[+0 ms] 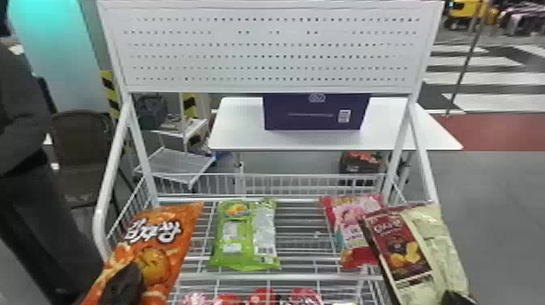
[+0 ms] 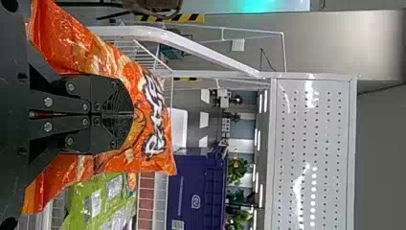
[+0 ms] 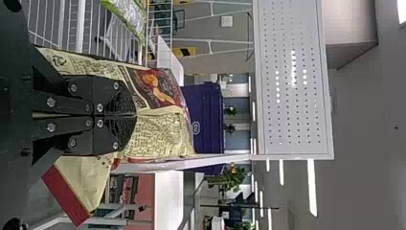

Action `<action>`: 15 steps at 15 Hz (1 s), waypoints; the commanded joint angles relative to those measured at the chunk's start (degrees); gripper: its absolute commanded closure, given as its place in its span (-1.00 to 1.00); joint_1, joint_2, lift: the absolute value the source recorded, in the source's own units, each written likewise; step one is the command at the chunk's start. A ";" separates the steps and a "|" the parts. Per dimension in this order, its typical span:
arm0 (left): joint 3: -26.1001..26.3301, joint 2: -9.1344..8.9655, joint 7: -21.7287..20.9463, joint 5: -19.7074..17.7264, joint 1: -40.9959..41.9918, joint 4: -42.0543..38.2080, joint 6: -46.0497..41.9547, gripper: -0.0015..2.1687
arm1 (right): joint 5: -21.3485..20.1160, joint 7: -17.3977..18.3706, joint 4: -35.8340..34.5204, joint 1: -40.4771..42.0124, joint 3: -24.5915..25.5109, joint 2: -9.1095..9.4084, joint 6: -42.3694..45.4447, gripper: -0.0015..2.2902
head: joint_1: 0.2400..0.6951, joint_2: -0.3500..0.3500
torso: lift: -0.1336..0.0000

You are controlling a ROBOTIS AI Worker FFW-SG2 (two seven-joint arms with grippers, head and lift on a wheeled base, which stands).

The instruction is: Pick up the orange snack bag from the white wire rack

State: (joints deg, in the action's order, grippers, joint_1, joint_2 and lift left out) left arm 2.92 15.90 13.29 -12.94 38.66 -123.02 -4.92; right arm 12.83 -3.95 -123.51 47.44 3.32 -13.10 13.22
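Note:
At the left of the head view, my left gripper (image 1: 121, 284) is shut on the orange snack bag (image 1: 156, 239), which leans over the left side of the white wire rack (image 1: 243, 277). In the left wrist view the closed fingers of the left gripper (image 2: 133, 115) pinch the orange bag (image 2: 155, 127). My right gripper (image 1: 456, 298) is at the lower right, shut on a cream and maroon snack bag (image 1: 409, 251). The right wrist view shows the right gripper (image 3: 136, 115) closed on that cream and maroon bag (image 3: 163, 134).
A green bag (image 1: 245, 235) lies mid-rack, and a pink bag (image 1: 348, 227) lies beside the cream one. Red packages (image 1: 259, 298) sit at the lower front. Behind rise a perforated white panel (image 1: 267, 50) and a table (image 1: 239, 134) with a purple box (image 1: 316, 113).

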 commanded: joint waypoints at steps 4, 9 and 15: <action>-0.02 1.15 0.33 -0.95 6.95 -1.08 -9.18 0.98 | 0.01 0.00 0.02 0.28 -0.07 0.00 0.00 0.97 | 0.14 0.00 | 1.00; 0.51 1.32 0.24 -0.86 8.01 -1.17 -11.47 0.98 | -0.08 0.00 -0.16 0.37 -0.25 0.00 0.00 0.97 | 0.14 0.00 | 1.00; 0.69 1.32 0.16 -0.86 7.92 -1.17 -10.94 0.98 | -0.08 0.00 -0.24 0.63 -0.34 -0.18 0.88 0.97 | 0.14 0.00 | 1.00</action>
State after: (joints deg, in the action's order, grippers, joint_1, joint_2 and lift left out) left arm 3.59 17.23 13.45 -13.86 46.54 -124.19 -16.07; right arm 12.78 -3.95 -123.75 48.05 3.04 -13.19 14.01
